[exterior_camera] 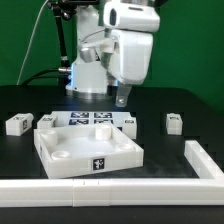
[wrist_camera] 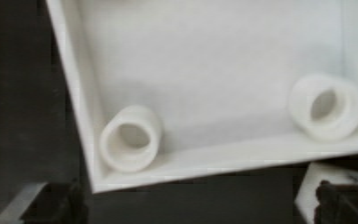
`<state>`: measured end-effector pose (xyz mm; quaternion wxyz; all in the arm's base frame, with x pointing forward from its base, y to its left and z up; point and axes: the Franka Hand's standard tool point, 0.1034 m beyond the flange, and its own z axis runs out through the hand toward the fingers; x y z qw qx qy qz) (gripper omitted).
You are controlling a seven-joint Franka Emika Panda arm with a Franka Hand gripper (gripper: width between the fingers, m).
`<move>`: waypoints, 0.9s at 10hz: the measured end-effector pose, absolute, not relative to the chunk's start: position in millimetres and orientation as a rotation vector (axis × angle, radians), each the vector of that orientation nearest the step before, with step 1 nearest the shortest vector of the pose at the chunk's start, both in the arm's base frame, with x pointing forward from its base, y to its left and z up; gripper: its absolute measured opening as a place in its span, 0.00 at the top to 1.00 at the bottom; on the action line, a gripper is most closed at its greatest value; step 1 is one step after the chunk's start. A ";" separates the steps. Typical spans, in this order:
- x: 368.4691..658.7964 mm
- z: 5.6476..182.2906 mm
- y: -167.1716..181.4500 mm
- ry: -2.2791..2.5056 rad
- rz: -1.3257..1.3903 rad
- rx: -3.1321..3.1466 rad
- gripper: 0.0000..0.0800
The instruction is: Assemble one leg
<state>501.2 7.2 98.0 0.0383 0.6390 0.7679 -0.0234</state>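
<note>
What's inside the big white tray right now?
Only its own round corner sockets show inside the tray; the legs lie outside. Its near wall hides some floor.

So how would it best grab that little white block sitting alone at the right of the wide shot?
Probably from straight above, closing on two opposite side faces of the leg. It sits low on the table with nothing touching it, so its sides are free. The end effector hangs overhead, pointing down, so a top approach looks like the simplest move.
</note>
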 end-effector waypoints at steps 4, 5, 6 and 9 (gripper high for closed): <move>474.4 70.3 -38.6 2.594 -0.137 1.750 0.19; 475.4 70.7 -37.7 2.578 -0.136 1.770 0.19; 475.1 70.5 -37.7 2.579 -0.136 1.770 0.19; 463.0 57.3 -44.4 2.603 -0.155 1.787 0.19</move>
